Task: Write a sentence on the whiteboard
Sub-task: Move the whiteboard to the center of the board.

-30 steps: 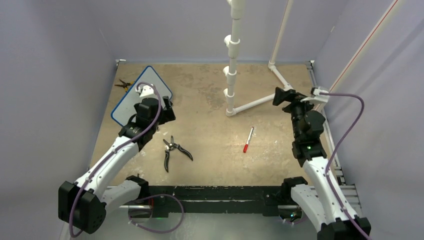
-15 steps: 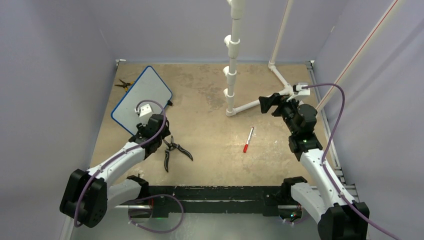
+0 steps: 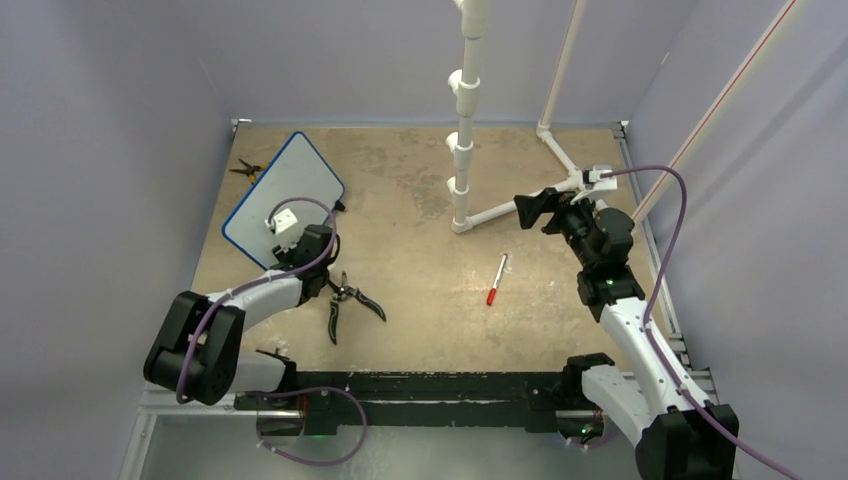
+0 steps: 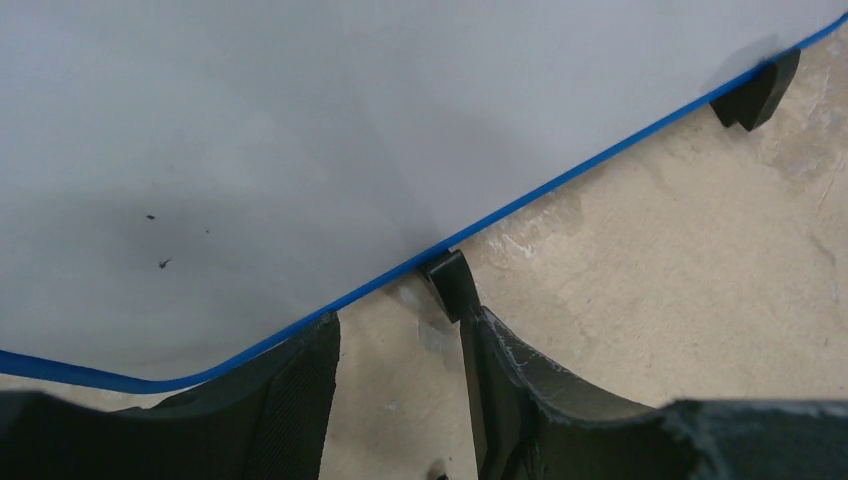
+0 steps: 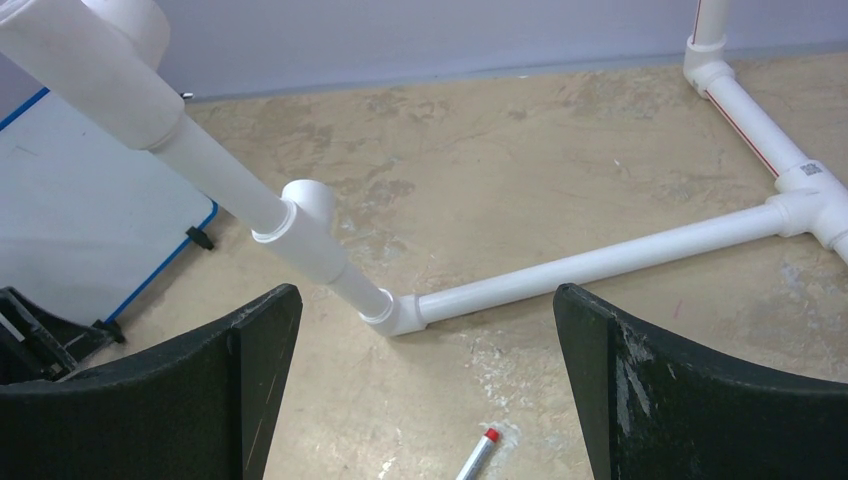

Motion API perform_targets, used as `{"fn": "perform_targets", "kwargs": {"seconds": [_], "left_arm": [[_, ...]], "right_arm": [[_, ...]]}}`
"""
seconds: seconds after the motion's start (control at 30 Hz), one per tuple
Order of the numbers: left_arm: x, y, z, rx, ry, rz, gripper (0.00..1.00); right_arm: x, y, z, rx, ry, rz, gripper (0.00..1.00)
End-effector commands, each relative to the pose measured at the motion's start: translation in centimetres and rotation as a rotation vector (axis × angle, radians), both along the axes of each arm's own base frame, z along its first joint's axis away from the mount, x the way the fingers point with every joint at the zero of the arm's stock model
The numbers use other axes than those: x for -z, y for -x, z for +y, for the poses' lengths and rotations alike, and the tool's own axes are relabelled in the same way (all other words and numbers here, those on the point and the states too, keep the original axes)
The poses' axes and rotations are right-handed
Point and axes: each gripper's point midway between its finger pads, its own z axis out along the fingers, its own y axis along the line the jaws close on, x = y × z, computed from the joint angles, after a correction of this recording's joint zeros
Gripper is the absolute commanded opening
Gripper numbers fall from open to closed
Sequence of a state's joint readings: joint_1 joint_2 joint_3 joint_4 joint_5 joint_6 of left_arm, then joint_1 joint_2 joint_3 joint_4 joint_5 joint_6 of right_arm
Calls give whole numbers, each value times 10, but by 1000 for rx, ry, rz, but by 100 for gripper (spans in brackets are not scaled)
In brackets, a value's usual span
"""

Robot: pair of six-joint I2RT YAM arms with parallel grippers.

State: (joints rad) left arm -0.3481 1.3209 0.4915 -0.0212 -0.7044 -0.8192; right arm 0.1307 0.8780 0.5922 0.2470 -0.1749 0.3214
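Left wrist view: my left end effector [image 4: 395, 322] sits low over the worktop [image 4: 660, 300], its two fingers apart with bare worktop showing in the gap. The whiteboard [image 4: 300, 120] lies directly ahead of the fingertips, its blue-framed near edge running at a slant across them. The tip of my left finger meets that edge; whether it presses on it I cannot tell. One black foot [image 4: 447, 282] of the board stands at the tip of my other finger, seemingly touching it. A second foot [image 4: 757, 88] sits farther along the edge to the right. A few small dark specks [image 4: 160, 262] mark the white face.

From above, black pliers [image 3: 345, 300] lie just to the right of this end effector, handles spread.

My right end effector [image 5: 425, 295] hangs above the worktop with fingers spread wide, clamped on nothing. The white pipe frame [image 5: 600, 262] runs ahead of it. A marker [image 5: 478, 455] with a red cap lies below, between the fingers. The whiteboard is well apart to its left.
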Motion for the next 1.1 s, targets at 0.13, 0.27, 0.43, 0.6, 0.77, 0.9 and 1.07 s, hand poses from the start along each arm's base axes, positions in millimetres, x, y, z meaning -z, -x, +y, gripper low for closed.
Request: {"fn": "perform_targets", "kwargs": {"seconds": [0.13,0.27,0.43,0.6,0.77,0.9,1.07], "left_arm": [[-19,-37,1,1,34,-118,47],[-15,-42,0,28,22,-105,47],[-11,-37,24,-39,4,-81,47],[-11,-36,28,-38,9,-79,46],[-10,-35,30,-49,5,-69,42],[-6,-36,31,-65,6,-55,38],[0,-36,34,-92,3,-42,34]], "right_arm": [[-20,-2,6,-40,8,-63,99],[-19,-2,8,-50,8,-60,99],[-19,-2,8,-51,8,-61,99],[-18,-3,9,-55,7,-58,99],[-17,-3,9,-57,7,-54,99],[-17,-3,10,-60,6,-54,99],[-16,-3,10,-61,8,-51,99]]}}
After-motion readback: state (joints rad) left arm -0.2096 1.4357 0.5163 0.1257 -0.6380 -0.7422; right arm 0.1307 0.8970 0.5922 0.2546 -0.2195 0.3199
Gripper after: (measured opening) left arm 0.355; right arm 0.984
